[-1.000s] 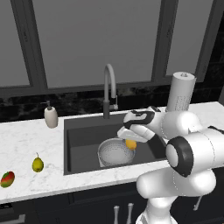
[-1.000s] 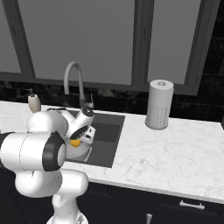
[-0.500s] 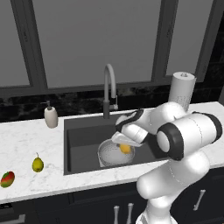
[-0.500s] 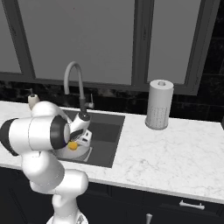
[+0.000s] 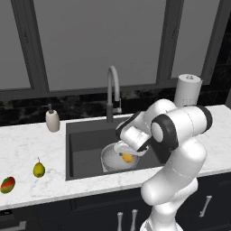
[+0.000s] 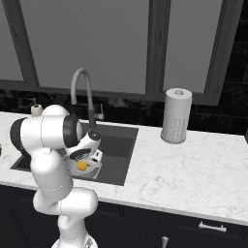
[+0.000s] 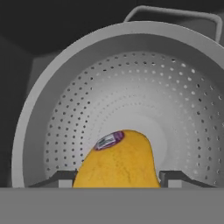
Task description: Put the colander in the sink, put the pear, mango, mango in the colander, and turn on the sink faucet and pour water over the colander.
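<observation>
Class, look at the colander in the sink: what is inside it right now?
Inside the colander is one orange-yellow mango with a small sticker, sitting between the tool fingertips. The mango hides the perforated wall beneath it, so anything lying under it cannot be seen.

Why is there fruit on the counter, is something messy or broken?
Nothing looks spilled or broken. The pear and red-green mango just wait on the counter. The gripper holds the orange mango over the colander in the sink.

Even soft light, faint shadows, slightly blurry render
</observation>
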